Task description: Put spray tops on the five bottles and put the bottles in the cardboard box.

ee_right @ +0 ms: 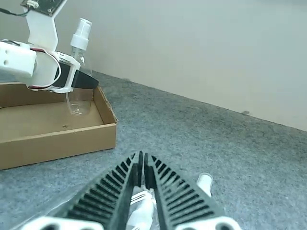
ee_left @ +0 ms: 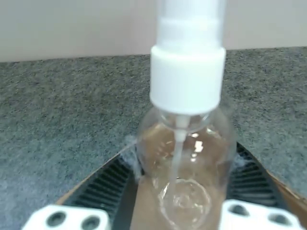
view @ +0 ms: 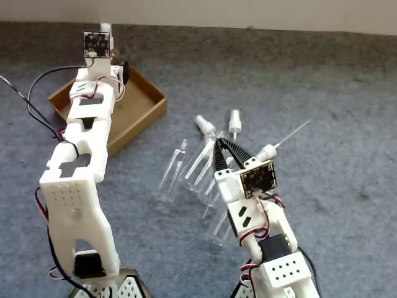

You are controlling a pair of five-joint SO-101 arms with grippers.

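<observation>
My left gripper (ee_left: 184, 194) is opening around a clear bottle (ee_left: 187, 158) that carries a white spray top (ee_left: 188, 76), held upright over the cardboard box (view: 146, 110). From the right wrist view that bottle (ee_right: 79, 91) hangs just above the box floor (ee_right: 43, 120). My right gripper (view: 222, 149) is shut and empty, low over several clear bottles (view: 177, 164) lying on the carpet. Loose spray tops (view: 205, 125) (view: 234, 122) lie just beyond its tips. Another top (view: 268, 151) with a long tube lies to its right.
Grey carpet covers the whole floor, and a pale wall (ee_right: 216, 57) stands behind it. The box sits at the far left with its near wall (ee_right: 57, 143) facing the right arm. One spray top (ee_right: 141, 213) lies under the right fingers and another (ee_right: 204, 182) beside them.
</observation>
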